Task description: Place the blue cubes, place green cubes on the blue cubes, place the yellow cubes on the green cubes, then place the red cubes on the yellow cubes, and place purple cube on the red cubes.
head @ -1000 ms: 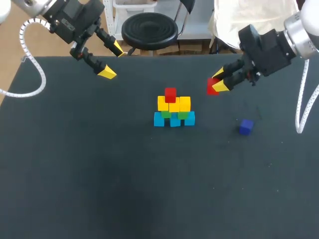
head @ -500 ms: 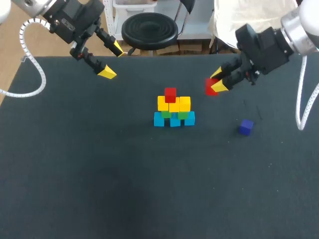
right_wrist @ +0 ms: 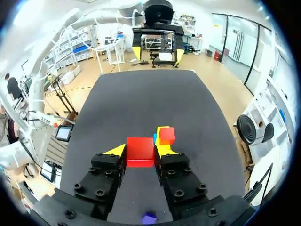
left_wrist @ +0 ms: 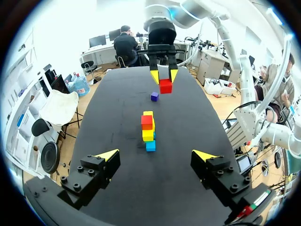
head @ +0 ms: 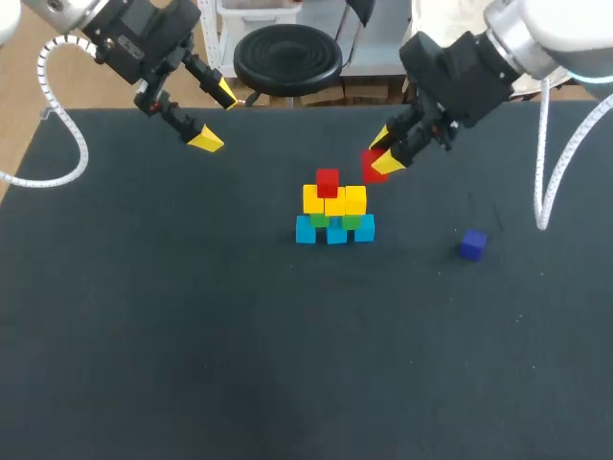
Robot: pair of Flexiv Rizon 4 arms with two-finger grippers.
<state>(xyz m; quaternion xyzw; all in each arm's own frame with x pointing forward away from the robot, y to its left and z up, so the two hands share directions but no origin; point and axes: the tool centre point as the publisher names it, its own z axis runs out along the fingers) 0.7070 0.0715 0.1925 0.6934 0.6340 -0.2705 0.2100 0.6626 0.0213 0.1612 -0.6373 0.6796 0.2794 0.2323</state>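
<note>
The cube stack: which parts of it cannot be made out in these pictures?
- Head view: green cubes mostly covered by the yellow cubes above.
- Left wrist view: stack seen end-on; its rows overlap.
- Right wrist view: the right hand and its red cube hide much of the stack.

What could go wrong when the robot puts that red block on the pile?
1. The right arm's fingers hold a red cube close to the stack. If they come in low, they might knock off the red cube already on top.
2. The free spot on the yellow cubes is narrow, so the held cube might land half off the edge and tumble down.
</note>
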